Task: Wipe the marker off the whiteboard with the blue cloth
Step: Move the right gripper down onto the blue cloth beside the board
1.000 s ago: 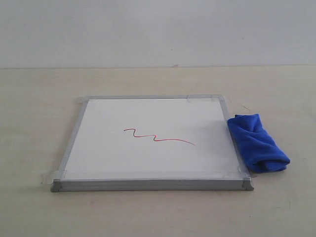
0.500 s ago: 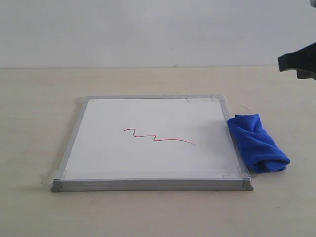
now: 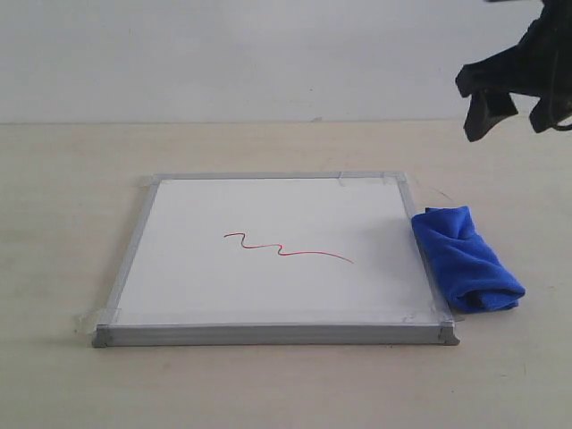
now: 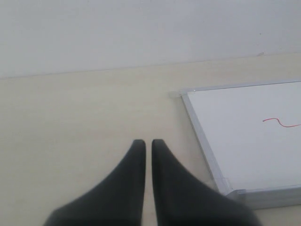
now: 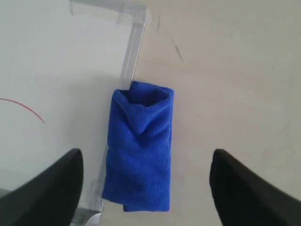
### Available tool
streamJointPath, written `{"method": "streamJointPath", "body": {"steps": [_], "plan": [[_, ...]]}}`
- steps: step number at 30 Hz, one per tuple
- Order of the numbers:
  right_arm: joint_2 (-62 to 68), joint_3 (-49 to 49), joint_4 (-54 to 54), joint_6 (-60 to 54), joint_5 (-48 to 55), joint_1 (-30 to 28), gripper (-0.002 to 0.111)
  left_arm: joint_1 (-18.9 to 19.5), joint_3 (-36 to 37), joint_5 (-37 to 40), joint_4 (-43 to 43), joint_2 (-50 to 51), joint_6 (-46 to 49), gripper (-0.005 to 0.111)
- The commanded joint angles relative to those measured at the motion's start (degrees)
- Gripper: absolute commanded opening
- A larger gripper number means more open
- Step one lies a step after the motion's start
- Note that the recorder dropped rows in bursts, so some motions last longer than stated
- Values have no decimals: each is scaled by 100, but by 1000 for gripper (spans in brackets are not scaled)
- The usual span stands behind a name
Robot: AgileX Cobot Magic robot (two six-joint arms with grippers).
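Observation:
The whiteboard point(image 3: 277, 223) lies flat on the table, its grey frame taped at the corners. A thin red wavy marker line point(image 3: 286, 248) crosses its middle. The blue cloth point(image 3: 465, 259), a bunched roll, rests on the table against the board's right frame. My right gripper point(image 3: 514, 98) hangs high above the table, up and behind the cloth, jaws wide open and empty. In the right wrist view the blue cloth point(image 5: 140, 146) lies below, between the spread fingertips point(image 5: 70, 165). My left gripper point(image 4: 146, 143) is shut and empty over bare table, beside the whiteboard point(image 4: 244, 136) with the marker line point(image 4: 280, 122).
A pale wooden table point(image 3: 71, 223) surrounds the board, with a plain white wall point(image 3: 268, 54) behind it. Clear tape point(image 3: 420, 317) holds the board's corners to the table.
My right arm has come into the exterior view from the right edge and moved left and up. The cloth, board and marker line have not moved.

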Motion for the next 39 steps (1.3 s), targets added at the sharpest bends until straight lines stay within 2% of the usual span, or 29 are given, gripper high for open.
{"method": "streamJointPath", "body": {"steps": [1,3,6,10,12,18,25,39], "plan": [[400,-69,23,22,128,-16,56,-24,19,7,-34,-16,13,4],[581,-69,34,32,96,-16,50,-24,19,7,-34,-16,13,4],[827,-69,121,31,85,-16,51,-24,19,7,-34,-16,13,4],[1101,-69,121,31,66,-16,64,-24,19,7,-34,-16,13,4],[1233,-69,121,31,157,-16,66,-24,19,7,-34,-16,13,4],[1550,22,306,137,417,-16,66,-24,19,7,-34,-16,13,4],[1798,230,306,115,-84,-16,66,-24,19,7,-34,-16,13,4],[2445,240,306,301,-398,-16,66,-24,19,7,-34,-16,13,4]]}}
